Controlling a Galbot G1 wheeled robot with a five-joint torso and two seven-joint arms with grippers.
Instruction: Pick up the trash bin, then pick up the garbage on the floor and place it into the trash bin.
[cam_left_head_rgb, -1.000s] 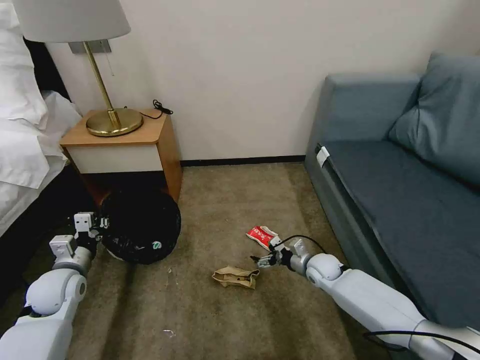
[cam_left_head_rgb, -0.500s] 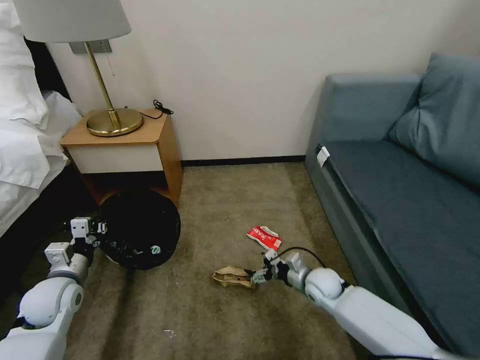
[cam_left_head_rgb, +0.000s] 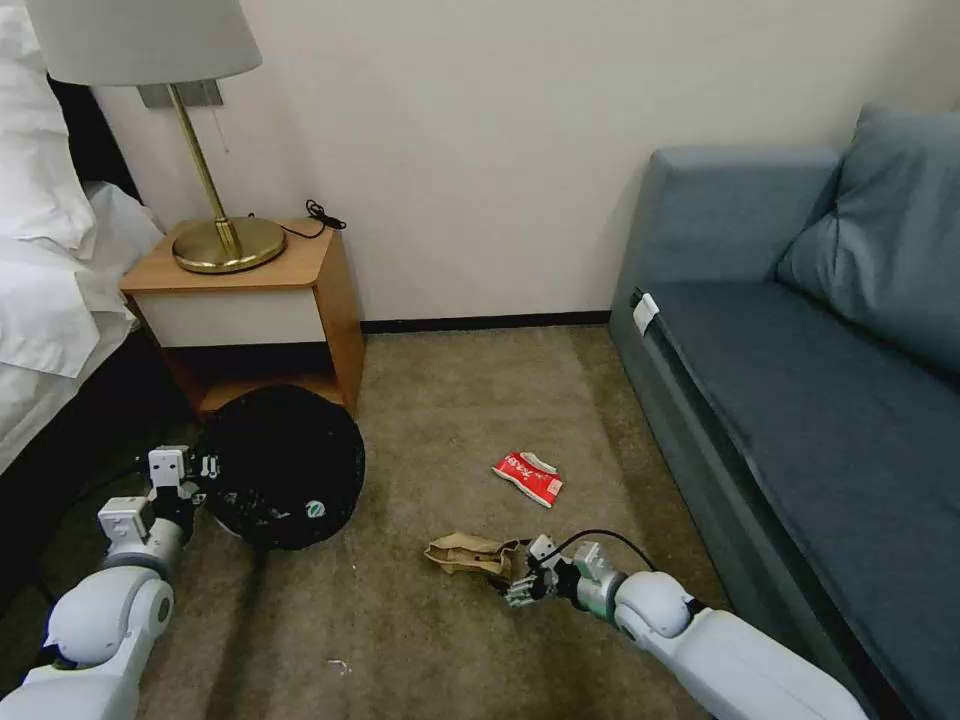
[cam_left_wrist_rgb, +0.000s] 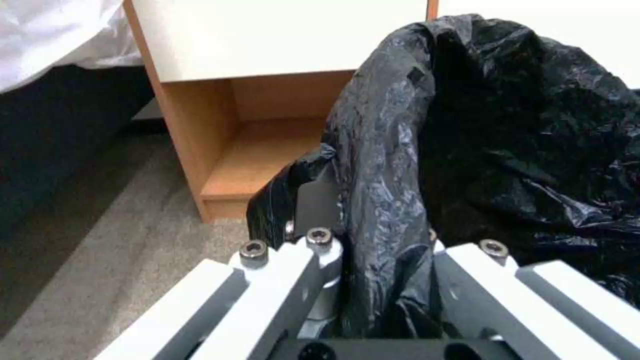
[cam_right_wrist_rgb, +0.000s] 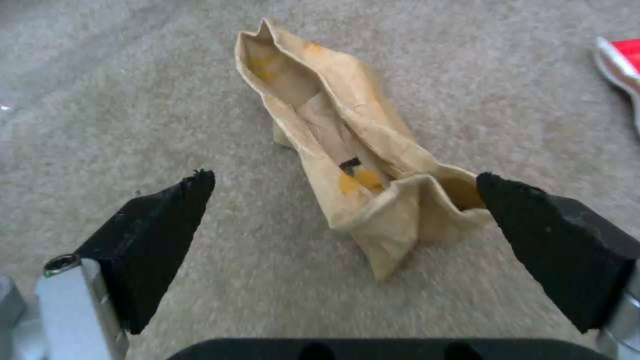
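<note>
Right tool (cam_right_wrist_rgb: 343, 220) gapes wide around the brown paper wrapper (cam_right_wrist_rgb: 347, 160) on the floor; left tool (cam_left_wrist_rgb: 373, 260) clamps the trash bin (cam_left_head_rgb: 285, 465) rim.

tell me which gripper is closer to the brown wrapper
Right. The right gripper is open right at the brown wrapper's near end; the left gripper is across the carpet, shut on the bin.

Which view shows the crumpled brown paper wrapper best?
The right wrist view: the brown paper wrapper lies large on the carpet between the open right claw pads. The head view shows it small beside that claw. The left wrist view faces the trash bin.
</note>
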